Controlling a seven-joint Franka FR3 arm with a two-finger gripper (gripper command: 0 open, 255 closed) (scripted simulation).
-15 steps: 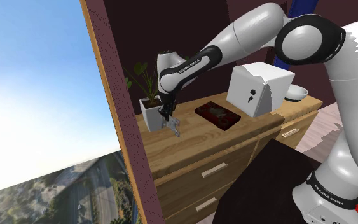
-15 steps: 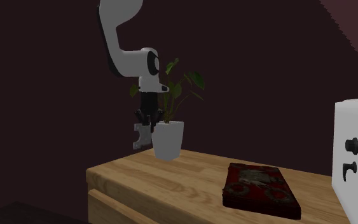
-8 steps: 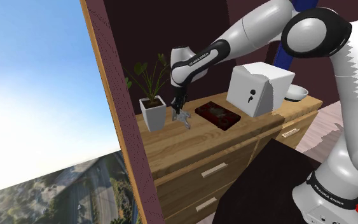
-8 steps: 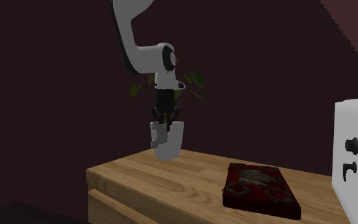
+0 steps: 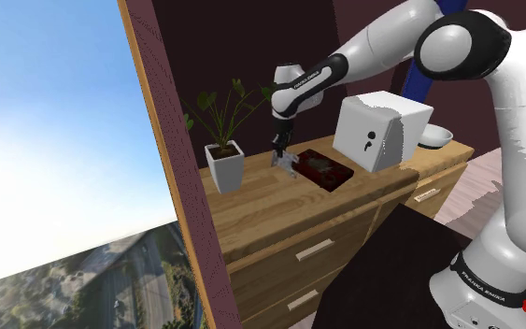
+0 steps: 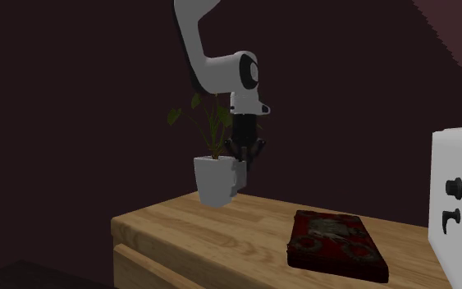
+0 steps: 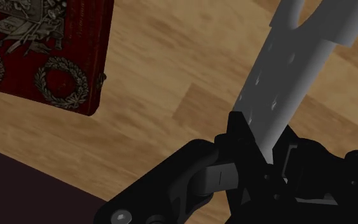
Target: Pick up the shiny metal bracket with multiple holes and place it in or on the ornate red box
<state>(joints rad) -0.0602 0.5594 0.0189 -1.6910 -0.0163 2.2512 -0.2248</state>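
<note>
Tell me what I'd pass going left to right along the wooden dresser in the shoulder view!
potted plant → end effector gripping the grey bracket → red box → white boxy appliance → white bowl

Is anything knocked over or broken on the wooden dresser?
Nothing stands out. The potted plant stands upright, the red box lies flat, and the grey bracket is clamped in the gripper above the dresser.
</note>
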